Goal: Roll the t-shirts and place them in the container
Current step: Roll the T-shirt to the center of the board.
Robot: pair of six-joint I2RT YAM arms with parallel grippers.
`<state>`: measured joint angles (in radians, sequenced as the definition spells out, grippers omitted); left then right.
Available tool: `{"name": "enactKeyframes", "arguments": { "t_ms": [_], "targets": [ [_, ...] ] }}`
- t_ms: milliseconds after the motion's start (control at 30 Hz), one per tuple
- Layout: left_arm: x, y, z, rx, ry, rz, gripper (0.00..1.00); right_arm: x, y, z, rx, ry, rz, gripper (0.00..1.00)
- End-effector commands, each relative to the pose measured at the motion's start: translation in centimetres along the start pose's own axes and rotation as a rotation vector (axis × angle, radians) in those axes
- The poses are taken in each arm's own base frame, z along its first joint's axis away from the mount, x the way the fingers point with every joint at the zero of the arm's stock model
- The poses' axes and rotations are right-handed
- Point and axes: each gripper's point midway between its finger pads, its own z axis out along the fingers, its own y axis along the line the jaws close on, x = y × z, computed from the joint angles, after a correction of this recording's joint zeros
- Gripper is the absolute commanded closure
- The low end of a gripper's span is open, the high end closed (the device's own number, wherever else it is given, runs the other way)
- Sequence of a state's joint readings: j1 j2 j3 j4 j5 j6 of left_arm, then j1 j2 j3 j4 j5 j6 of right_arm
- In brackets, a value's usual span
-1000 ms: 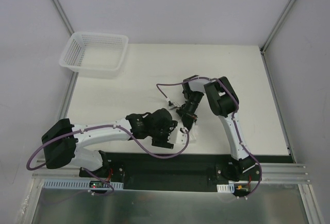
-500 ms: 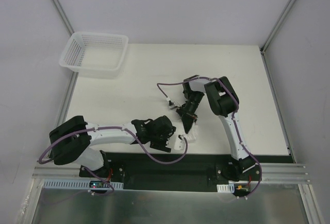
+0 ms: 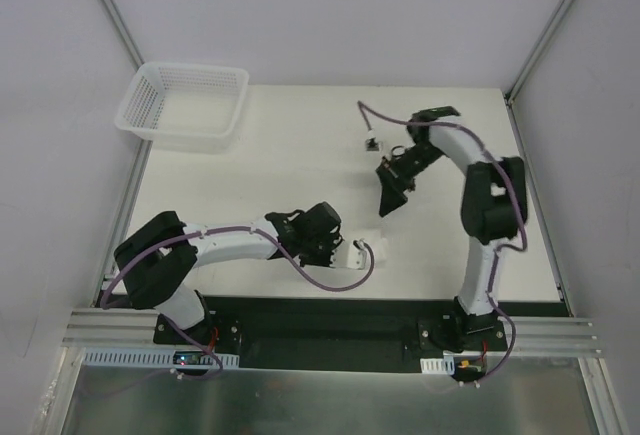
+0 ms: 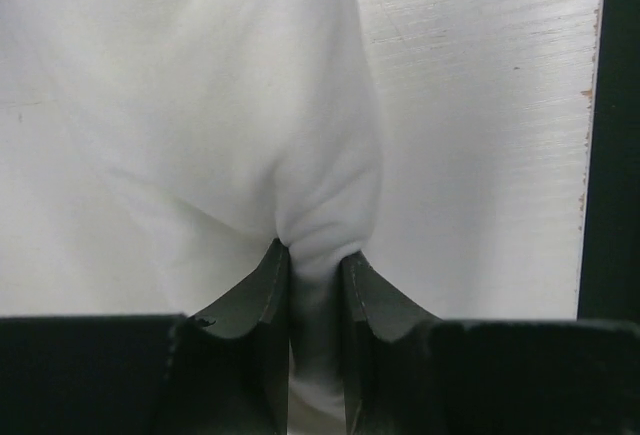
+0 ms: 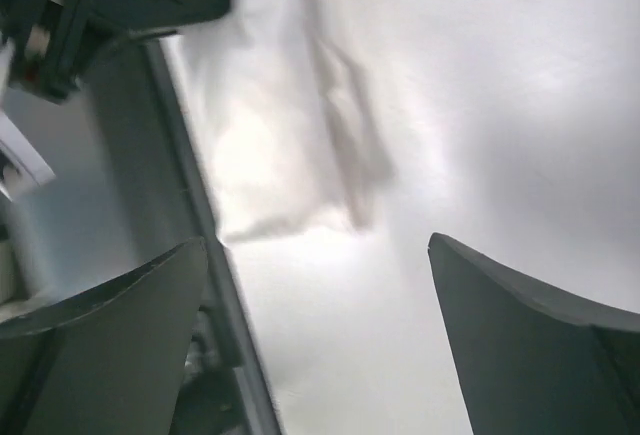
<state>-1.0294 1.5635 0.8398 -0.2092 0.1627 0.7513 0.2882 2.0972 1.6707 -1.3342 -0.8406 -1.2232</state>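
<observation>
Shirt [image 4: 200,105] sits bunched at the table's [image 4: 480,105] near edge, we see left gripper [image 4: 315,252] pinching a fold, likely to hold the roll shut, right gripper [image 5: 318,245] spread wide and well apart

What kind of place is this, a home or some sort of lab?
Most likely a robot test cell in a lab: two robot arms bolted by a metal rail, a white table, and plain panel walls closing it in.

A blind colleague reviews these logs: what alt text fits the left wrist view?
The left gripper pinches a bunched fold of the white t-shirt between its two dark fingers. The cloth lies on a white table.
</observation>
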Motion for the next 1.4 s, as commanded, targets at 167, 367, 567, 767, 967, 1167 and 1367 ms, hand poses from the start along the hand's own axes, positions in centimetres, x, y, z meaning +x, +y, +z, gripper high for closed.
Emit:
{"name": "enactKeyframes", "arguments": {
  "t_ms": [167,367,567,767,967,1167,1367],
  "targets": [
    [-0.6,-5.7,-2.5,0.540,-0.071,-0.364,0.98,-1.3,7.6,-11.3,0.774,-0.480,-0.463,0.04],
    [-2.2,-5.2,-3.6,0.663,-0.142,-0.492,0.97,6.7,10.7,-1.8,0.556,-0.210,-0.581,0.04],
    [-3.1,-3.2,-4.5,0.721,-0.211,-0.608,0.97,5.6,9.6,0.6,0.660,-0.117,-0.863,0.04],
    [-2.8,-2.5,-4.2,0.755,-0.216,-0.656,0.96,3.1,8.9,3.2,0.595,-0.080,-0.986,0.04],
    [-2.6,-2.6,-4.2,0.769,-0.216,-0.681,0.96,1.7,7.4,6.1,0.540,-0.032,-1.028,0.04],
    [-2.1,-2.7,-4.3,0.769,-0.216,-0.701,0.96,2.0,5.9,8.3,0.506,0.021,-1.039,0.04],
    [-1.3,-2.8,-4.9,0.765,-0.225,-0.742,0.96,4.4,5.3,9.8,0.419,0.102,-0.985,0.34]
  ]
}}
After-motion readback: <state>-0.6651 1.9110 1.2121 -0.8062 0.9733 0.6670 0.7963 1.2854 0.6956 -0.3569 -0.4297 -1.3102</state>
